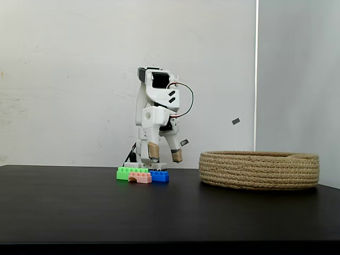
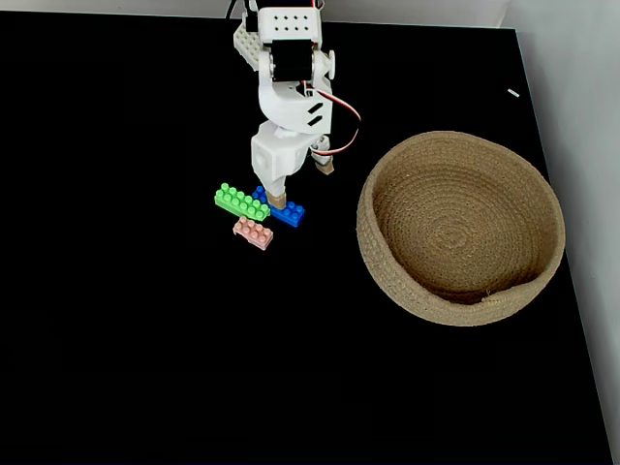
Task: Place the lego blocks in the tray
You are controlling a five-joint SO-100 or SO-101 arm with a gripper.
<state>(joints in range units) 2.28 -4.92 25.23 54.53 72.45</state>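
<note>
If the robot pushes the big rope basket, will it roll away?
Probably not: the basket sits wide, low and flat on the black table, so it would likely slide. Its coiled rope wall looks soft, so it may flex a little.

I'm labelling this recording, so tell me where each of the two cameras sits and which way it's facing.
A fixed view: at table height, facing a white wall; arm upright, gripper open above the blue brick, basket at right.
A fixed view: overhead, looking down on the black table; arm enters from the top edge, gripper.
Shared: green brick, pink brick, blue brick, empty basket.
</note>
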